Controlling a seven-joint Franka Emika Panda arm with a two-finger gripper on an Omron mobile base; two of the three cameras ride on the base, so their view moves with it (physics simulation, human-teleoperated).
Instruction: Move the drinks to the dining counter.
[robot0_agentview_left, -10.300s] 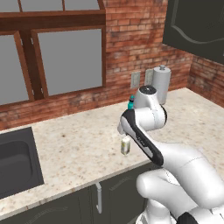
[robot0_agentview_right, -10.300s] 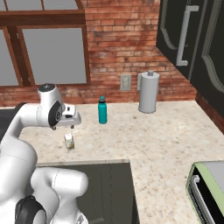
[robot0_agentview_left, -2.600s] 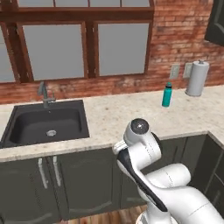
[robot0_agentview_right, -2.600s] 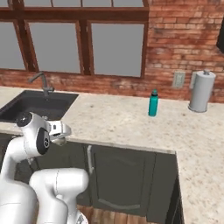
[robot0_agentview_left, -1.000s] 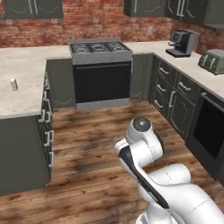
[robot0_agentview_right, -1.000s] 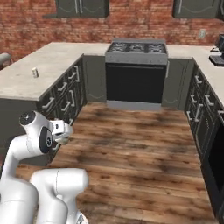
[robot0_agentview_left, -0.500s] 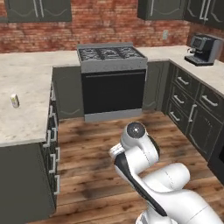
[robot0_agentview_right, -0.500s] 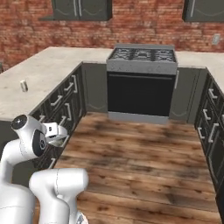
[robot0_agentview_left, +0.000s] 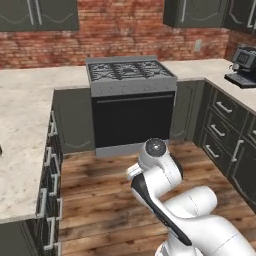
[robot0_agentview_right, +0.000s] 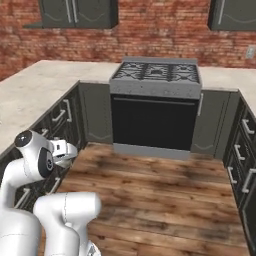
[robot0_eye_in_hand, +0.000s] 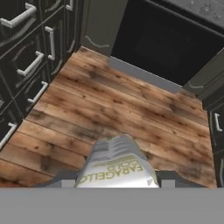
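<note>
can (robot0_eye_in_hand: 116, 166) clamped in gripper (robot0_eye_in_hand: 114, 181); long axis runs away from the camera | below: wooden floor (robot0_eye_in_hand: 113, 113) | ahead: black stove (robot0_agentview_left: 131, 97); dining counter (robot0_agentview_left: 22, 135) left

The white arm is folded in close above the base, its elbow raised and the hand tucked low in front. The gripper (robot0_eye_in_hand: 117, 177) is closed around a pale can (robot0_eye_in_hand: 116, 164), held lengthwise between the fingers.
</note>
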